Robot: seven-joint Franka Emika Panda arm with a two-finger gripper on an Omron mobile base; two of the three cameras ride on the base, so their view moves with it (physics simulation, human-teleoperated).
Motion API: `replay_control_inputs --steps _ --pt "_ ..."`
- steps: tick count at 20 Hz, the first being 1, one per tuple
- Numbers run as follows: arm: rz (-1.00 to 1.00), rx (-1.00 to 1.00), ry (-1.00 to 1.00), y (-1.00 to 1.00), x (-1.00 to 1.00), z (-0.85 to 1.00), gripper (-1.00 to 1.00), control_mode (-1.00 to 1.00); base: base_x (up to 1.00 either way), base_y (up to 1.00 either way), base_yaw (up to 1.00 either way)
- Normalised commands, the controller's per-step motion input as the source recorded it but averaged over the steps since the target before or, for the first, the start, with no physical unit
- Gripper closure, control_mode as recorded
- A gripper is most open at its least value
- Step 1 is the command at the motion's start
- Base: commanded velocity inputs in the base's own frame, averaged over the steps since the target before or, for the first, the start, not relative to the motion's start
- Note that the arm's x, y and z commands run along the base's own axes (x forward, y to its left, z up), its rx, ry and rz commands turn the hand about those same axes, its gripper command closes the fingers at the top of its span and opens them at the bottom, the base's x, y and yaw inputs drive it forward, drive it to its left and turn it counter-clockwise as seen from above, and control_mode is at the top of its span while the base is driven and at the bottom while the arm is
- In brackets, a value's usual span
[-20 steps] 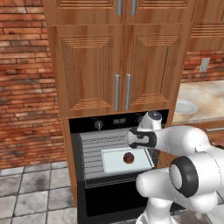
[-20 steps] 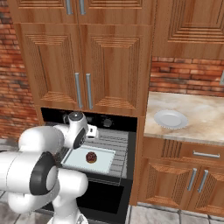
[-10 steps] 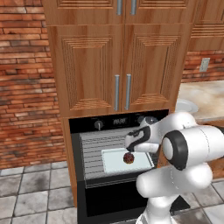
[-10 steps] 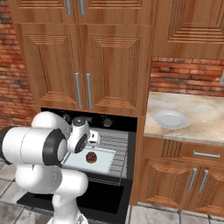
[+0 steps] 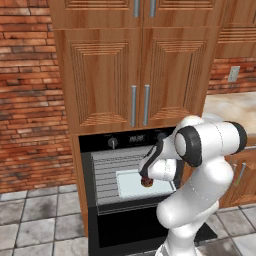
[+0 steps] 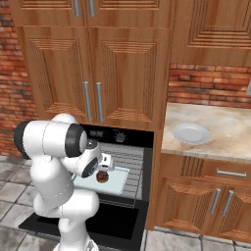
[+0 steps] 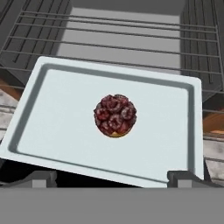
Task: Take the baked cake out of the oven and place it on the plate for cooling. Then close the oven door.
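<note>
The oven [image 5: 131, 139] stands open, its black door [image 5: 125, 232] folded down in front of it. A small dark reddish-brown cake [image 7: 115, 115] sits in the middle of a pale square tray [image 7: 57, 122] on the wire rack. My gripper [image 7: 114, 179] hangs just above and in front of the cake [image 5: 146, 183], open, with nothing between its fingertips [image 7: 188, 177]. In the right base view the gripper [image 6: 104, 164] hovers right over the cake [image 6: 102, 177]. The white round plate [image 6: 191, 133] lies on the counter to the right of the oven [image 6: 122, 137].
Grey ribbed oven walls and wire racks [image 7: 118, 43] surround the tray [image 6: 116, 182]. Wooden cabinet doors [image 5: 140, 75] rise above the oven. The beige counter [image 6: 230, 132] runs to the right over wooden drawers [image 6: 230, 172]. Brick wall and grey floor tiles [image 5: 35, 215] lie to the left.
The hand has come down and forward from in front of the control panel to just above the cake. The jaws have stayed open; cake, tray and door have not moved.
</note>
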Motion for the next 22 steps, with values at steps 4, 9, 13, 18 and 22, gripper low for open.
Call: replay_control_inputs --steps 4,9,13,18,22 --pt "0.00 0.00 -0.04 0.00 0.00 -0.38 -1.00 -1.00 0.00 0.00 0.00" --pt "0.00 0.00 -0.06 0.00 0.00 -0.31 -1.00 -1.00 0.00 0.00 0.00" --pt "0.00 0.00 -0.07 0.00 0.00 -0.31 -1.00 -1.00 0.00 0.00 0.00" --pt "0.00 0.00 -0.07 0.00 0.00 -0.40 -1.00 -1.00 0.00 0.00 0.00" --pt "0.00 0.00 -0.05 0.00 0.00 -0.42 -1.00 -1.00 0.00 0.00 0.00"
